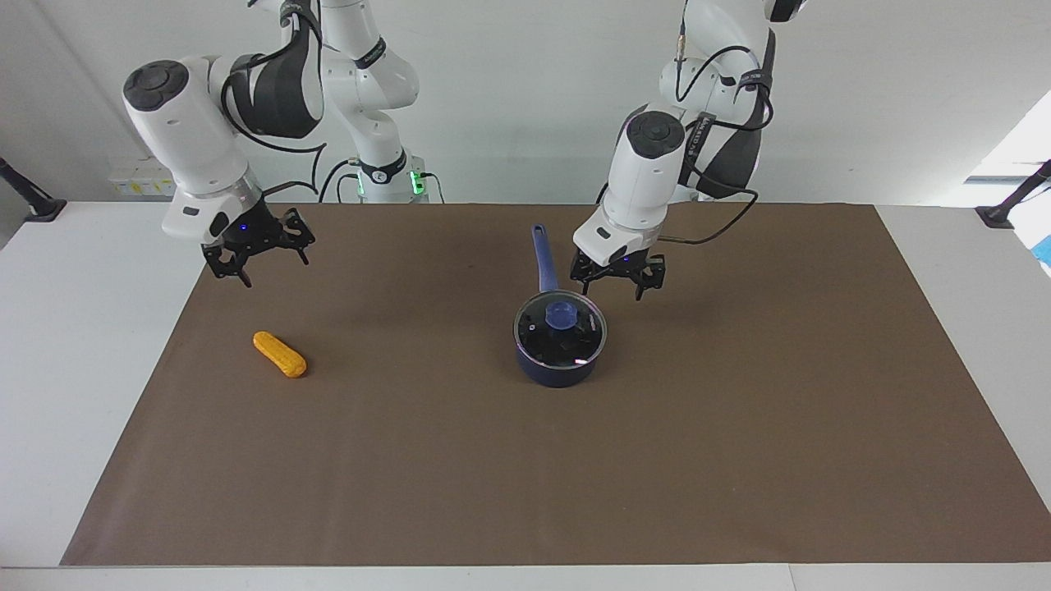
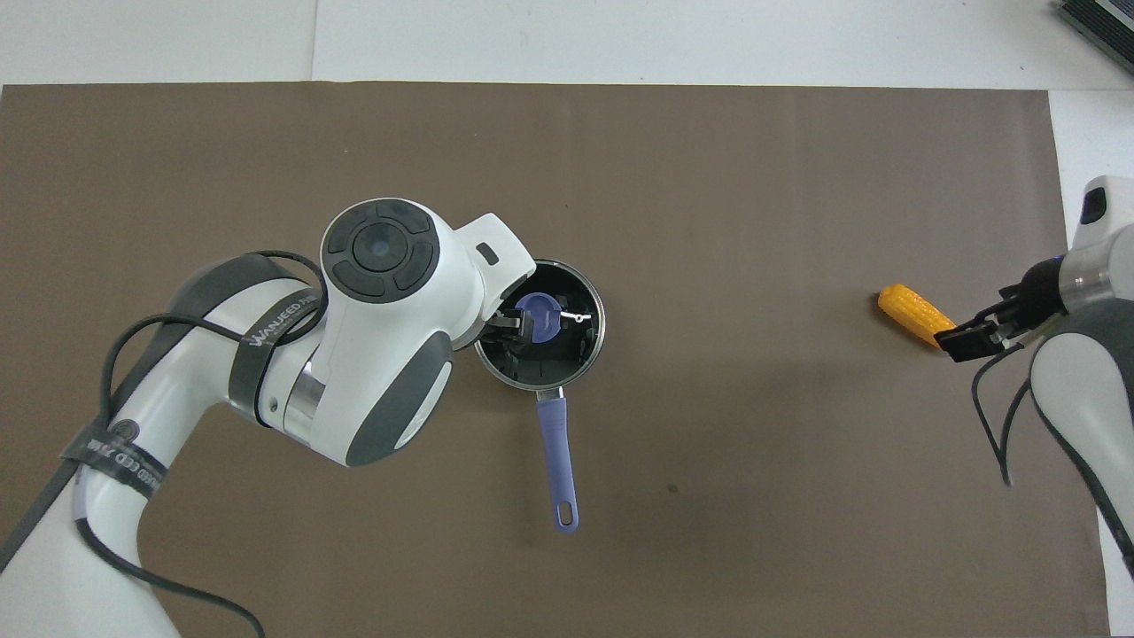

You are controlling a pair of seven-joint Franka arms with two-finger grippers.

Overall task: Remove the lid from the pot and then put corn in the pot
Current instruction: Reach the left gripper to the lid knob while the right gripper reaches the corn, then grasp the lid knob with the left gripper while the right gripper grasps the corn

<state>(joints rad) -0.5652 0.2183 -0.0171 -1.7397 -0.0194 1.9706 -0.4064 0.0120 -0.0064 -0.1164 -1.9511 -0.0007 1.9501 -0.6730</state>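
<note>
The dark blue pot (image 1: pixel 558 373) stands mid-mat with its long handle (image 2: pixel 556 452) pointing toward the robots. The glass lid (image 1: pixel 545 338) with a blue knob (image 2: pixel 542 316) sits on it. My left gripper (image 1: pixel 612 288) hangs open and empty just off the pot's rim on the left arm's side, a little above the lid. In the overhead view the left gripper (image 2: pixel 508 326) and its wrist cover that side of the lid. The orange-yellow corn (image 1: pixel 279 354) lies toward the right arm's end. My right gripper (image 1: pixel 258 261) hovers open above the mat close to the corn (image 2: pixel 911 310).
A brown mat (image 1: pixel 739 427) covers most of the white table (image 1: pixel 74 328). The pot and the corn are the only things on it. A dark object (image 2: pixel 1099 22) sits at the table's farthest corner, toward the right arm's end.
</note>
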